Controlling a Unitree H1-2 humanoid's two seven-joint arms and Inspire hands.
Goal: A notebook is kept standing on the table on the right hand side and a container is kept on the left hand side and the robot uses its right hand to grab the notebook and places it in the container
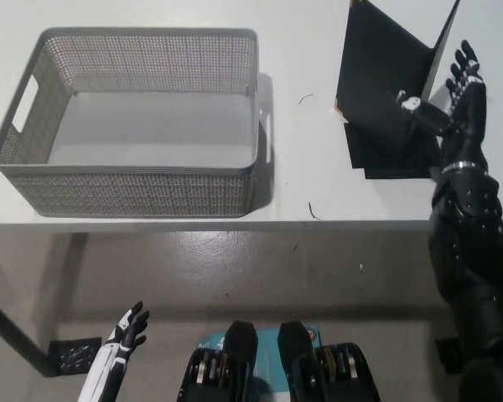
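Right hand (454,105) is spread wide at the notebook (384,79), one finger across the near cover. Close squarely on the spine edge (it stands tilted). Left hand (126,331) idles low, fingers apart.

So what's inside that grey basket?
Nothing visible: the basket shows only its bare pale floor. Its near wall hides a strip of floor behind it. The notebook stands outside, on the table.

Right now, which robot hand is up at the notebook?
The black right robot hand, fingers spread around the standing notebook. The white left robot hand hangs low, below the table edge.
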